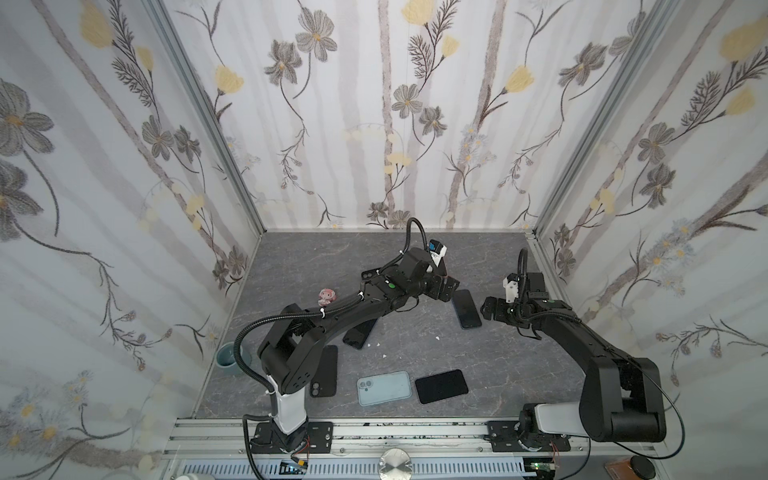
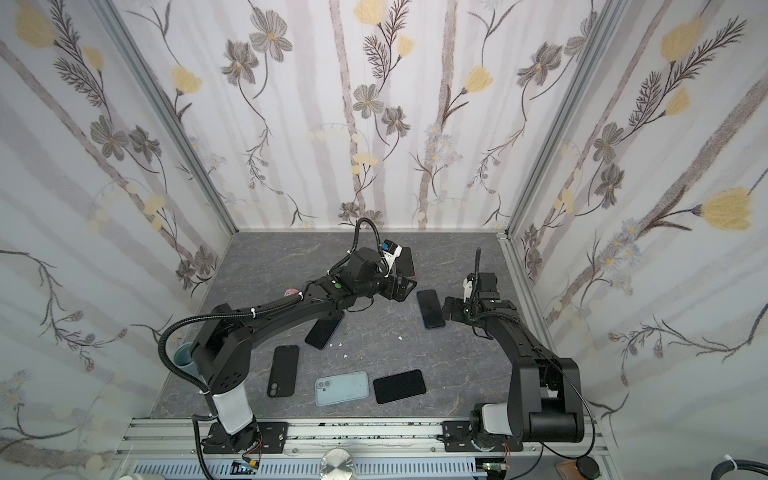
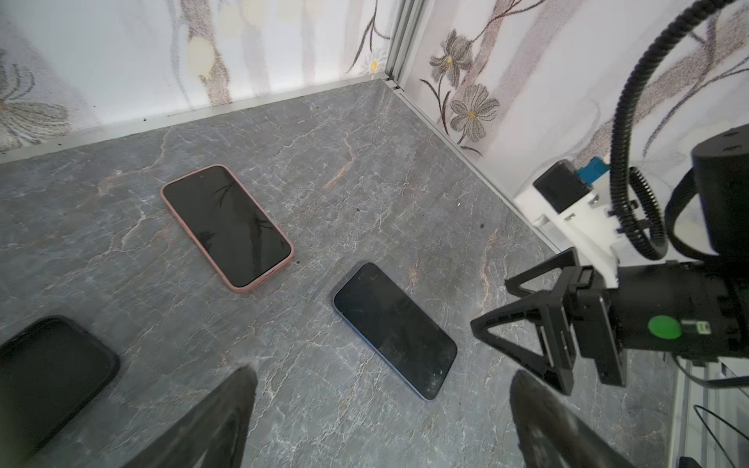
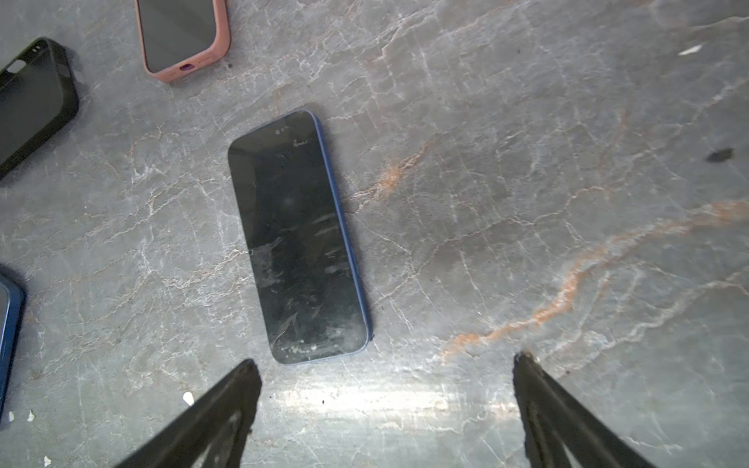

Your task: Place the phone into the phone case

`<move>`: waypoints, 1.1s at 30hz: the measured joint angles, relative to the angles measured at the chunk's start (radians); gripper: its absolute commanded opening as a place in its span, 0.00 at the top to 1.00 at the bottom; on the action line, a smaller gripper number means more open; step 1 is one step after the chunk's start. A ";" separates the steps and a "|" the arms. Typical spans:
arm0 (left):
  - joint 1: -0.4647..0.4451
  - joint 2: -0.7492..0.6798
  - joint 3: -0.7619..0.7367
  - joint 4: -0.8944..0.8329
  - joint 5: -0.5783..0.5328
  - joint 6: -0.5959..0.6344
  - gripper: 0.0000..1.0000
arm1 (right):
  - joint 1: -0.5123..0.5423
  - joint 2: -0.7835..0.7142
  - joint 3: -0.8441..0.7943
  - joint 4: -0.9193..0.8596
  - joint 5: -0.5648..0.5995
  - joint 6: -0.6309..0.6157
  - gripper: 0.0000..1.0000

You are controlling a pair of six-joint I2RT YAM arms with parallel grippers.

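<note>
pick-up step, it seems: the blue phone [image 4: 298,239] lies screen-up right of the middle of the table [image 4: 527,202], between the left end effector [image 1: 453,286] and right end effector [image 4: 387,360], both spread and empty; next, one must drop and pinch its long sides.

Seven phones or cases [image 3: 227,229] [image 2: 431,308] [image 2: 324,330] [image 2: 283,371] [image 2: 341,387] [image 2: 400,386] [image 3: 48,372], the two kinds not all distinguishable. One cup [image 1: 227,355]. One toy [image 1: 327,296].
</note>
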 measured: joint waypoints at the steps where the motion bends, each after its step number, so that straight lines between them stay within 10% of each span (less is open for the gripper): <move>1: -0.003 0.014 0.021 -0.019 0.000 -0.003 0.03 | 0.014 0.019 0.012 0.001 -0.003 0.000 0.04; 33: -0.006 0.080 0.018 -0.298 -0.100 -0.088 0.01 | 0.237 0.418 0.317 -0.069 0.154 -0.047 0.02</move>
